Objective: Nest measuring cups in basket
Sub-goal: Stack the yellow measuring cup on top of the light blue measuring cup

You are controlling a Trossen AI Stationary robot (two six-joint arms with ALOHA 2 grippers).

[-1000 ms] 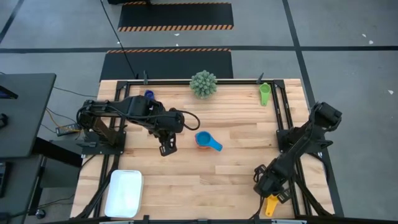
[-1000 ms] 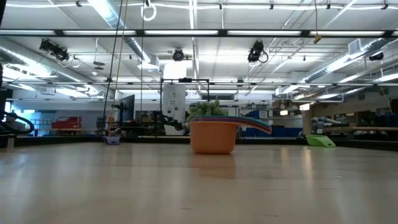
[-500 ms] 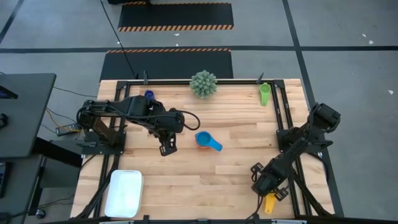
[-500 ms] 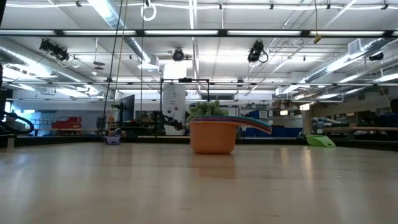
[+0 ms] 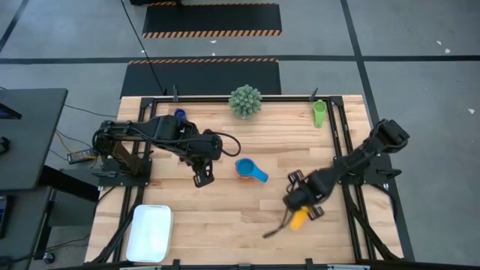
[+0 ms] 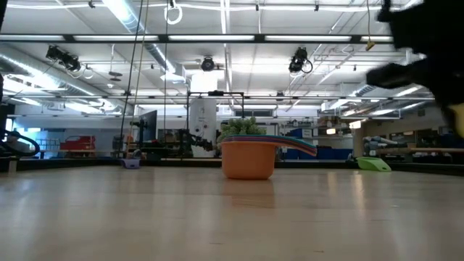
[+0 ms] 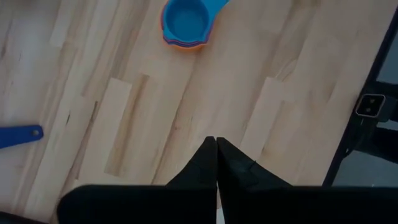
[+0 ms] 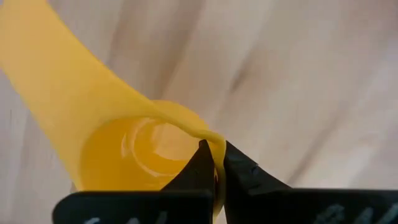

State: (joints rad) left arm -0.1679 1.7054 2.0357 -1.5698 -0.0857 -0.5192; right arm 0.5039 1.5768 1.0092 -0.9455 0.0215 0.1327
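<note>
A stack of measuring cups (image 5: 244,169), light blue on top and orange at the bottom (image 6: 248,161), stands mid-table on its base. A green cup (image 5: 319,112) lies at the far right and a dark blue one (image 5: 179,114) at the far left. The white basket (image 5: 150,232) sits at the near left corner. My right gripper (image 5: 298,208) is shut on a yellow cup (image 5: 298,219), right of the stack and nearer the front edge. My left gripper (image 5: 201,178) hangs shut over bare wood left of the stack, touching nothing. My right gripper pinches the yellow cup's rim (image 8: 214,142), one finger (image 8: 200,160) inside the bowl and the other outside the wall. The handle (image 8: 43,56) juts away from the fingers. The cup is lifted clear of the table, its shadow falling on the wood beneath.
A spiky green ball plant (image 5: 245,101) stands at the far edge, middle. Black frame rails (image 5: 346,142) run along the table's right, left and far sides. Bare wood lies between the stack and the basket.
My right gripper has taken the yellow cup up from the near right corner and carried it, lifted clear, fast toward the table's left and slightly toward the far edge, closer to the stack. My left arm has kept still.
</note>
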